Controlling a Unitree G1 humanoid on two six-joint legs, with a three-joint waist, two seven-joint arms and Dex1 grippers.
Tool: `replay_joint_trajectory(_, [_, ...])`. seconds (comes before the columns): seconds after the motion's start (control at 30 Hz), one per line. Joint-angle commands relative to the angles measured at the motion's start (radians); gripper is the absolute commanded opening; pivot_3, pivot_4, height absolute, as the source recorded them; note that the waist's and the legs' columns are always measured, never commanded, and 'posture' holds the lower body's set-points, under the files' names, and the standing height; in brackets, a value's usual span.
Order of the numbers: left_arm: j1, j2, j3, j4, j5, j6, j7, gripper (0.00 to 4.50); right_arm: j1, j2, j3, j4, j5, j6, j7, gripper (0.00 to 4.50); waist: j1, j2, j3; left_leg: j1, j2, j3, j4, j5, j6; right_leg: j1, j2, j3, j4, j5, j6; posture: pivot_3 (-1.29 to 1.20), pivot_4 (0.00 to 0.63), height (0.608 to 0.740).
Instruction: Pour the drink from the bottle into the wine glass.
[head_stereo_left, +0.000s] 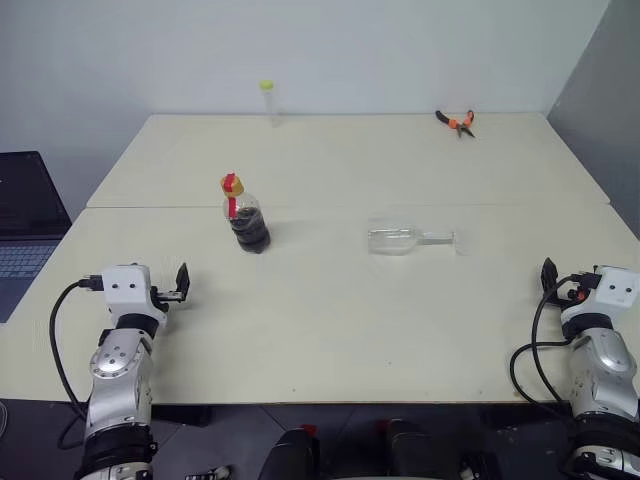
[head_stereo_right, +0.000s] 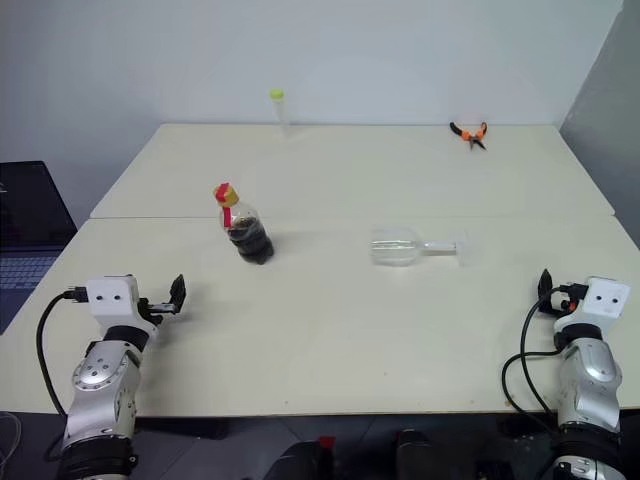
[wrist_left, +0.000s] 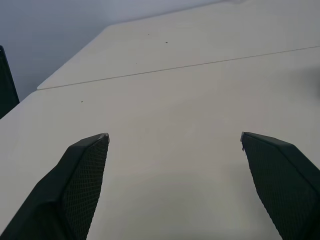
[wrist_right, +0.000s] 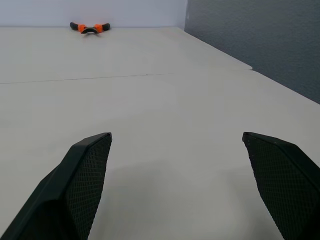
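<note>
A: Where's the bottle (head_stereo_left: 245, 216)?
B: Upright on the surface (head_stereo_left: 330, 320), ahead of the left hand (head_stereo_left: 181, 282), well apart.
A: And the wine glass (head_stereo_left: 410, 239)?
B: Lying on its side, between both hands, nearer the right hand (head_stereo_left: 548, 273). Both hands gape wide, empty.

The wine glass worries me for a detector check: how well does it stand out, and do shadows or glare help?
Left eye view: the wine glass lies on its side, clear, faint against the pale table, with small highlights. The dark bottle stands out sharply. Right eye view: same; shadows soft.
</note>
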Motion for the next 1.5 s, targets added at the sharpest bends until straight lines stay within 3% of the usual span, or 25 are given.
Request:
replay_joint_trajectory(0.03, [-0.007,0.001,0.009,-0.010,-0.012,-0.025,-0.007,4.46,0.000,-0.009,-0.009,-0.044,0.014,-0.009,0.010,4.50,0.000,0.000,0.000,0.000,0.000,0.000,0.000,0.000,0.000,0.000,0.000,0.000,0.000,0.000,0.000,0.00,0.150,0.740])
replay_joint_trajectory(0.3, [0.037,0.023,0.017,-0.043,-0.021,-0.054,-0.051,4.46,0.030,-0.013,0.014,-0.125,0.026,0.008,0.069,4.50,-0.001,0.000,0.000,0.000,0.000,0.000,0.000,0.000,0.000,0.000,0.000,0.000,0.000,0.000,0.000,0.00,0.150,0.740])
replay_joint_trajectory(0.4, [0.070,0.024,0.017,-0.085,-0.057,-0.103,-0.118,4.46,0.089,-0.025,0.064,-0.319,0.087,0.091,0.168,4.50,-0.001,0.000,0.000,0.000,0.001,0.000,0.000,0.000,0.000,0.000,0.000,0.000,0.000,0.000,0.000,0.00,0.150,0.740])
replay_joint_trajectory(0.6, [0.049,0.030,0.010,-0.103,-0.151,-0.074,-0.230,4.46,0.178,-0.114,0.163,-0.641,0.149,0.233,0.326,4.50,0.002,-0.001,0.001,-0.001,0.001,-0.002,0.000,0.000,0.000,0.000,-0.001,-0.001,-0.001,0.000,0.000,0.00,0.150,0.740])
replay_joint_trajectory(0.73, [-0.005,0.049,-0.026,-0.108,-0.174,-0.027,-0.309,4.46,0.275,-0.248,0.210,-0.866,0.270,0.411,0.478,4.50,0.006,-0.003,0.002,-0.002,0.000,-0.004,0.001,0.000,0.000,0.001,-0.001,-0.002,-0.001,0.000,0.000,0.00,0.150,0.740])
replay_joint_trajectory(0.87, [-0.067,0.061,-0.053,-0.100,-0.186,0.031,-0.354,4.46,0.292,-0.329,0.217,-0.979,0.376,0.543,0.529,4.50,0.007,-0.007,0.005,-0.001,0.000,-0.006,0.002,0.000,0.000,0.003,0.000,-0.003,-0.002,0.000,0.000,0.00,0.150,0.740])
replay_joint_trajectory(1.5, [-0.302,0.042,-0.125,0.155,-0.135,0.038,-0.416,4.46,0.215,-0.339,0.318,-1.054,0.391,0.634,0.559,4.50,0.007,-0.016,0.011,-0.001,-0.001,-0.009,0.002,0.000,0.000,0.004,-0.001,-0.004,-0.003,0.000,0.000,0.00,0.150,0.740])
